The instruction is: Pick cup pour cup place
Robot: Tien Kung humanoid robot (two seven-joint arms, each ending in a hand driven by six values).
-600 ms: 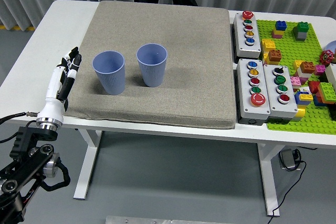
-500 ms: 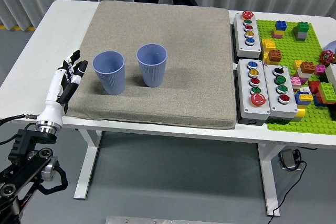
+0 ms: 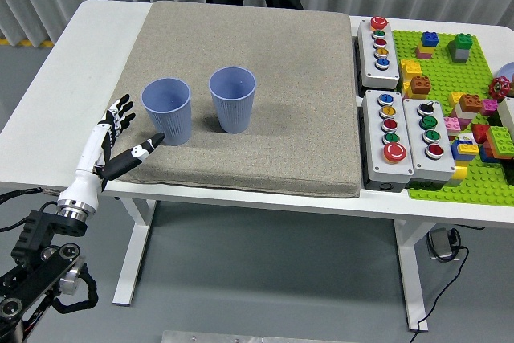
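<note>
While both cups stand upright side by side on the grey mat (image 3: pixel 273 110) that covers much of the white table (image 3: pixel 48 110), neither is held. The left cup (image 3: pixel 167 110) and the right cup (image 3: pixel 233 99) are alike: pale blue-violet, ribbed on the outside, tapering toward the base, with open mouths; whether anything is inside cannot be told. At the mat's left edge, the left hand (image 3: pixel 120 140) is released, fingers spread, its thumb stretched toward the left cup's base, near it; contact cannot be judged.
</note>
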